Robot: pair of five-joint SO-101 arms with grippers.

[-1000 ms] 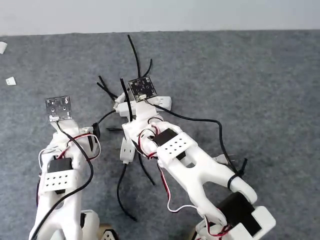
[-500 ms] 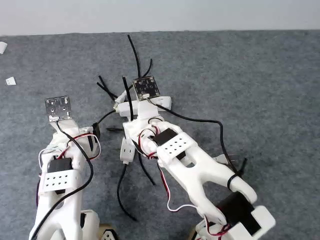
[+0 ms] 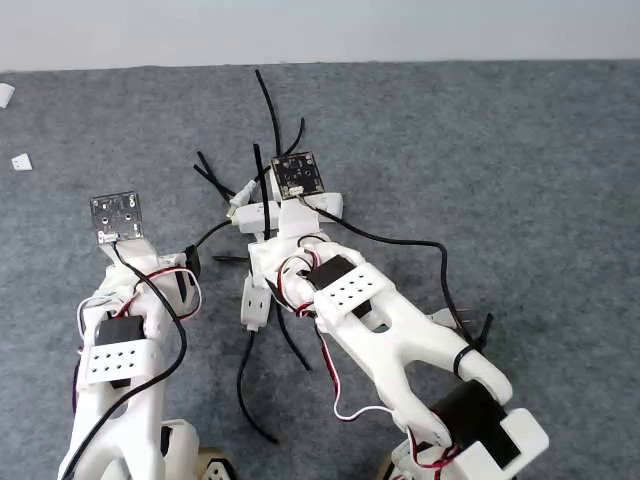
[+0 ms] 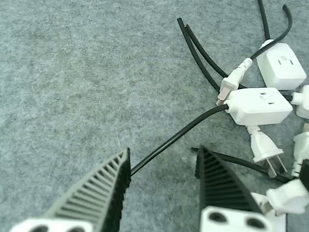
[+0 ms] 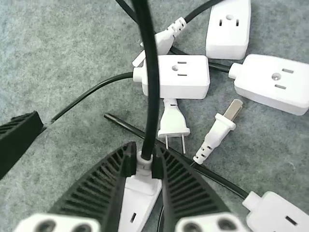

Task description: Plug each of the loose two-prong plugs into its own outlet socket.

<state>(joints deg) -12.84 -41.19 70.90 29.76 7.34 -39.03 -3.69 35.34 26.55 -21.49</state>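
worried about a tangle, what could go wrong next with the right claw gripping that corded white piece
1. The right claw pinches the white plastic connector at its cord end, so it may swivel when pushed.
2. Its stiff black cord rises in front of the white square socket block and might snag or hide alignment.
3. The white two-prong plug lies close ahead and could get knocked.

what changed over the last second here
The right claw, shut on a white cord end, drifted slightly rightward in the high view. The black cord rising from the cord end swung along with it. Nothing was grasped or released. The left claw stayed open and still. The lower socket and its black cord shifted slightly right; the other loose plugs and sockets on the carpet did not shift.
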